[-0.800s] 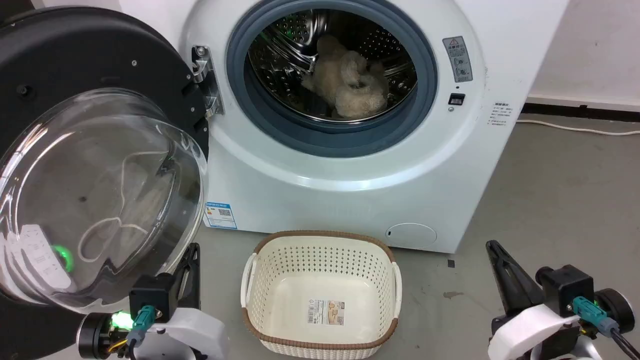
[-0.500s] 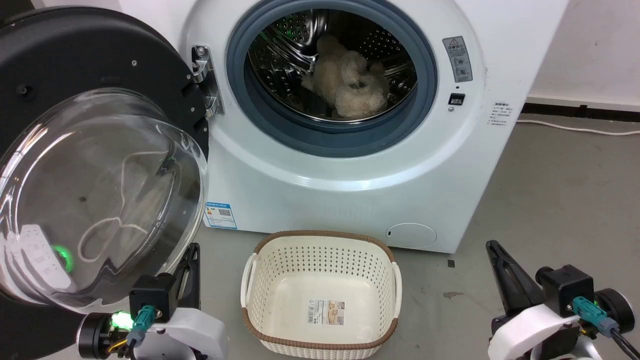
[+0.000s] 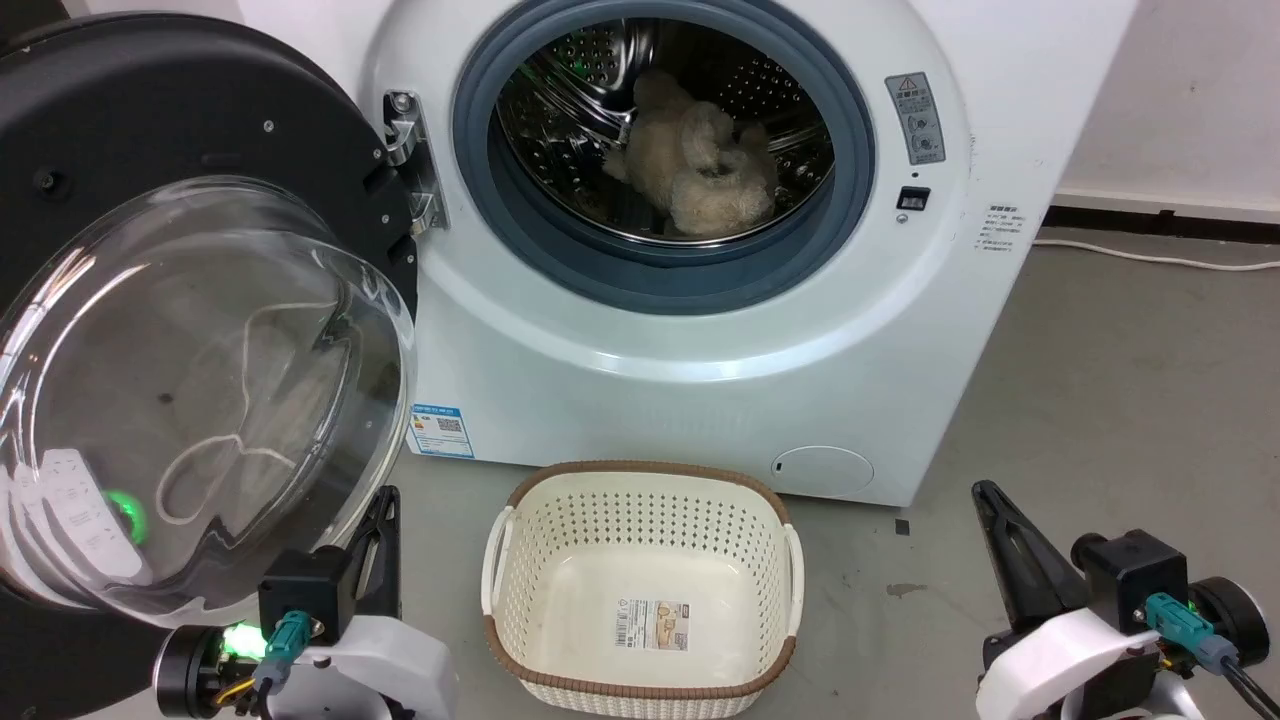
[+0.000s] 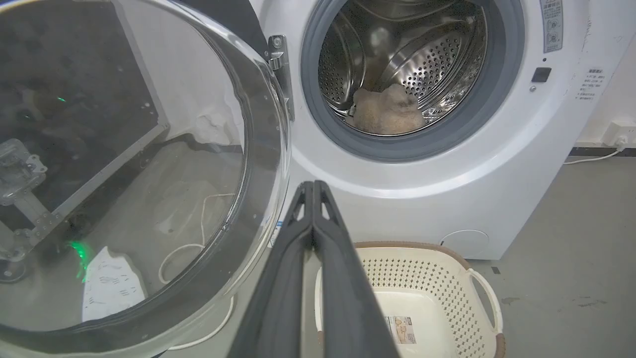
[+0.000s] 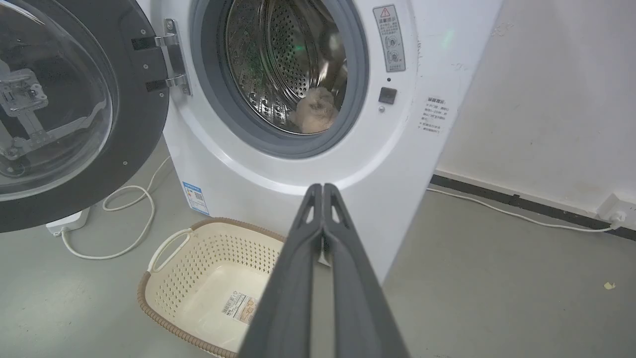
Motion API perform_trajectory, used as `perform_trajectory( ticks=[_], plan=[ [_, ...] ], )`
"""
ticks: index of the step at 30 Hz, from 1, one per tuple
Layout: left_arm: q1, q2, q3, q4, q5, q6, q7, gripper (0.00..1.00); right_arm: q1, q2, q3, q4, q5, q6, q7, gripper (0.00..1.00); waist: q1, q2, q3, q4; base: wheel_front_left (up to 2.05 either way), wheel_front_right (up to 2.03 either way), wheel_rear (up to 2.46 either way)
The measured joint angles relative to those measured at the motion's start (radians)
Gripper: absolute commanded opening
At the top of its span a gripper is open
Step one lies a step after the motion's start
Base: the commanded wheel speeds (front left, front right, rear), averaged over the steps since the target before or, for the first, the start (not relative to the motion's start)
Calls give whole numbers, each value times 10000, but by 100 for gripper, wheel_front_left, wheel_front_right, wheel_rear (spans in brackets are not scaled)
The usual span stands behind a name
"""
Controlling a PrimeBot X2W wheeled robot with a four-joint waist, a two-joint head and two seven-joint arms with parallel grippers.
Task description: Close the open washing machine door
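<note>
White washing machine point(image 3: 700, 370), one, with one open door point(image 3: 150, 110) and one basket point(image 3: 640, 468). Right wrist view adds a wall socket point(image 5: 612, 214). Left gripper point(image 4: 313, 185) and right gripper point(image 5: 323, 187) are pinched closed, empty.

Door point(image 3: 190, 330) stands left of the washer point(image 3: 640, 370), basket point(image 3: 640, 515) before it.
</note>
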Motion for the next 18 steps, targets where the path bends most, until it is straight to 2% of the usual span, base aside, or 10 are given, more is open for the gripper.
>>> perform_trajectory(
  ticks=[9,10,18],
  plan=[
    [1,0,0,0,-2,0,0,0,1,0,-2,0,0,0,0,0,0,0,0,0,0,0,0],
    [0,0,-2,2,-2,0,0,100,-1,-2,-2,0,0,0,0,100,0,0,0,0,0,0,0],
    [-3,0,-71,8,-2,-2,-17,100,-8,-4,-13,6,36,0,-13,100,0,0,1,-1,0,0,0]
  ],
)
